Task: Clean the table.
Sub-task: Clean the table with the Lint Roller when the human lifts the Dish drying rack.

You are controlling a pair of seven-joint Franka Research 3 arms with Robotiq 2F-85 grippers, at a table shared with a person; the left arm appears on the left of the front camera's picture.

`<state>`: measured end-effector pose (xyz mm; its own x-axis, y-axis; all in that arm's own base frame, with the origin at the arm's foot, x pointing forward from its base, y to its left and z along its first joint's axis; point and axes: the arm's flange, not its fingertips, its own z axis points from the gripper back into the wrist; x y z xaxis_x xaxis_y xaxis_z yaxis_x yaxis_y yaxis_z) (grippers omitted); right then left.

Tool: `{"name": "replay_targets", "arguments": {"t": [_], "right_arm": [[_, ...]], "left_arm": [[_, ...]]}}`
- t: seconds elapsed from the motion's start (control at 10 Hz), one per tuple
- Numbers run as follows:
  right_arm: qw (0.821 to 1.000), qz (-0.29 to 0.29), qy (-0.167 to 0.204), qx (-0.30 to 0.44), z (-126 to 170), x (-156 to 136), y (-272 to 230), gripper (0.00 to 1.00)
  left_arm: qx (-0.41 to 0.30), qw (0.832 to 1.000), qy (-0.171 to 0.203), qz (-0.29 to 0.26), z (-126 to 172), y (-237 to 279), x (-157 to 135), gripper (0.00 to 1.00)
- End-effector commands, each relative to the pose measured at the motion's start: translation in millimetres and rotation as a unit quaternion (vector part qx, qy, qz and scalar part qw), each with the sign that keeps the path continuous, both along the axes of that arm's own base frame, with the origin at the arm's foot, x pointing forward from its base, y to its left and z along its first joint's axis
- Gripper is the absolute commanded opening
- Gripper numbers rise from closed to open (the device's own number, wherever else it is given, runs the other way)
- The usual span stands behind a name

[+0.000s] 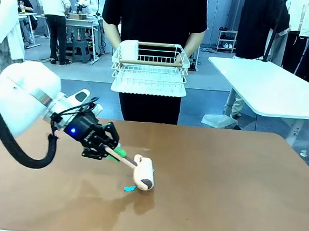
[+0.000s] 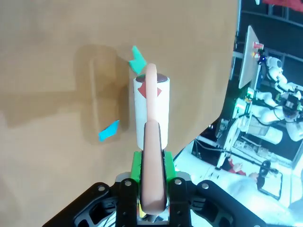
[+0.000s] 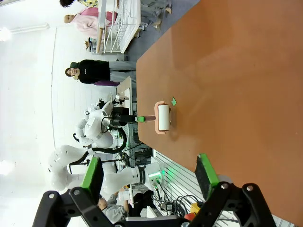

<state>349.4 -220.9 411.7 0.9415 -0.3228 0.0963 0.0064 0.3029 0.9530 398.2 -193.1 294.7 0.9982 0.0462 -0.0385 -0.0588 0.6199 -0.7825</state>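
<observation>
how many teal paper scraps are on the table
2. One scrap sits just past the end of the lint roller; the other scrap lies on the table beside it. More may hide underneath.

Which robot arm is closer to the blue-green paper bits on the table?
Left. The left end effector holds the lint roller right beside the paper bits; the right end effector hangs open, far off from them.
</observation>
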Motion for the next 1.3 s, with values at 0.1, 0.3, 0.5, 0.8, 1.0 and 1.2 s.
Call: {"name": "replay_targets", "arguments": {"t": [0.1, 0.3, 0.5, 0.8, 1.0, 1.2], "right_arm": [[1.0, 0.0, -0.01, 0.006, 3.0, -0.1, 0.3, 1.0], [1.0, 0.0, -0.01, 0.006, 3.0, -0.1, 0.3, 1.0], [1.0, 0.0, -0.01, 0.006, 3.0, -0.1, 0.3, 1.0], [1.0, 0.0, -0.01, 0.006, 3.0, -0.1, 0.3, 1.0], [1.0, 0.0, -0.01, 0.006, 3.0, -0.1, 0.3, 1.0], [1.0, 0.0, -0.01, 0.006, 3.0, -0.1, 0.3, 1.0]], "left_arm": [[0.02, 0.999, -0.035, -0.025, -5.4, -33.8, 0.8, 0.22], [-0.005, 0.997, -0.051, -0.06, 8.1, -4.3, 9.9, 0.22], [-0.015, 0.997, -0.041, -0.058, 15.6, 42.0, 22.4, 0.22], [0.005, 0.998, -0.025, -0.059, 3.2, 64.7, 32.7, 0.22], [0.022, 0.999, -0.013, -0.043, -11.2, 65.1, 36.9, 0.22], [0.029, 0.997, 0.003, -0.067, -25.2, 55.1, 37.5, 0.22]]}}
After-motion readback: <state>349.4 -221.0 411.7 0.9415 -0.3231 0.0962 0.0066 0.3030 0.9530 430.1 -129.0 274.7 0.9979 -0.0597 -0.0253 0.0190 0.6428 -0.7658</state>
